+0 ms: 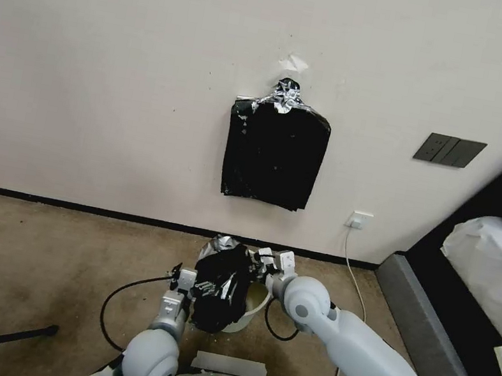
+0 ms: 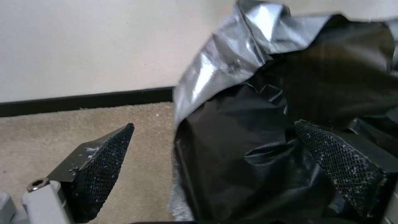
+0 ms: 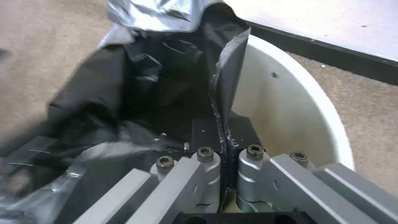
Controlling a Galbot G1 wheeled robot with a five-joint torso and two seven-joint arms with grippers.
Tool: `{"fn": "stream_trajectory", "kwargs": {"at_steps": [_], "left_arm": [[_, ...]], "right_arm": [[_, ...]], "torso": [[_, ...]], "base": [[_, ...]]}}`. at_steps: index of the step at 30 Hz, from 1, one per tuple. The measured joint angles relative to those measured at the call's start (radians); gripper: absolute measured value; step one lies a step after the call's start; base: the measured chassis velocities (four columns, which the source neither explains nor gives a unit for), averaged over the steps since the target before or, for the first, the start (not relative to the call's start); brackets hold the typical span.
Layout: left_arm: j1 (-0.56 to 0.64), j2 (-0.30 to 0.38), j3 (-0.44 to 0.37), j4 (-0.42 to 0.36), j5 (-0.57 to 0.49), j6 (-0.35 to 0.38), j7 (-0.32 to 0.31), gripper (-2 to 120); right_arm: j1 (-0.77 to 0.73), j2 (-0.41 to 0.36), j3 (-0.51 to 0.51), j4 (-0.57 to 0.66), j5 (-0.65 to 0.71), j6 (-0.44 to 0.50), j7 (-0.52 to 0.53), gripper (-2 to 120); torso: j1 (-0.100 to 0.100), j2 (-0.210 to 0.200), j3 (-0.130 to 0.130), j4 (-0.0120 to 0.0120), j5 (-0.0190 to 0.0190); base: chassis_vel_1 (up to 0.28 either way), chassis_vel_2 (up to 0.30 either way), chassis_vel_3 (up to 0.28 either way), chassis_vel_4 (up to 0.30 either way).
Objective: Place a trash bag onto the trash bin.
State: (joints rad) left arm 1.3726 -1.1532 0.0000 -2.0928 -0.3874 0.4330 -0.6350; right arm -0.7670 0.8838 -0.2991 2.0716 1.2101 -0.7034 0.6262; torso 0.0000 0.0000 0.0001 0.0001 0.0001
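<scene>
Here, operator, is what your cameras showed you at that moment.

Trash bin: your cream-white trash bin (image 1: 250, 310) stood on the carpet (image 1: 43, 261) close to the wall (image 1: 124, 62), directly ahead of your robot's body, with its far-right inner wall and rim bare in the right wrist view (image 3: 286, 102).

Trash bag: the trash bag (image 1: 219, 286) hung crumpled over the bin's left side, draped down the outside toward the carpet, its silvery top edge bunched near the far rim. It did not yet line the bin; part of it seemed to sag inside, though you could not tell how deep.

Right claw: your right claw (image 3: 224, 137) sat over the bin's opening with its fingers pressed together, pinching a thin upright fold of the bag's edge between the pads.

Left claw: your left claw (image 2: 211, 161) was at the bin's left side with its fingers (image 2: 104, 161) spread wide apart. One mesh pad stood over bare carpet; the other was against or behind the black film, and from that view you could not say whether it touched.

Wall bundle: a flat black bundle of bags (image 1: 274, 153) hung on the wall above the bin, foil tape at its top.
</scene>
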Motion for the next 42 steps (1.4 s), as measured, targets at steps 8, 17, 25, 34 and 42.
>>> {"fn": "stream_trajectory", "kwargs": {"at_steps": [8,17,25,34,42], "left_arm": [[-0.044,-0.042,0.016,0.062,-0.037,0.026,-0.026,100],[-0.083,-0.064,0.011,0.097,-0.124,0.08,-0.056,100],[-0.134,-0.071,0.011,0.126,-0.2,0.123,-0.077,97],[-0.183,-0.066,0.028,0.156,-0.269,0.175,-0.14,71],[-0.212,-0.068,0.032,0.163,-0.376,0.238,-0.196,39]], "right_arm": [[-0.003,-0.001,-0.002,-0.005,-0.005,0.002,-0.006,0],[0.01,0.004,-0.025,-0.003,-0.011,0.002,-0.018,0],[0.01,-0.001,-0.03,-0.003,-0.017,0.002,-0.019,0],[0.01,-0.005,-0.037,-0.006,-0.02,0.003,-0.019,0],[0.019,-0.014,-0.047,-0.006,-0.022,0.004,-0.017,0]], "torso": [[0.0,0.0,0.0,-0.0001,-0.0001],[0.0,0.0,0.0,0.0,-0.0001],[0.0,0.0,0.0,-0.0001,-0.0002],[0.0,0.0,0.0,-0.0001,-0.0001],[0.0,0.0,0.0,0.0002,0.0003]], "base": [[0.0,0.0,0.0,0.0],[0.0,0.0,0.0,0.0],[0.0,0.0,0.0,0.0],[0.0,0.0,0.0,0.0],[0.0,0.0,0.0,0.0]]}}
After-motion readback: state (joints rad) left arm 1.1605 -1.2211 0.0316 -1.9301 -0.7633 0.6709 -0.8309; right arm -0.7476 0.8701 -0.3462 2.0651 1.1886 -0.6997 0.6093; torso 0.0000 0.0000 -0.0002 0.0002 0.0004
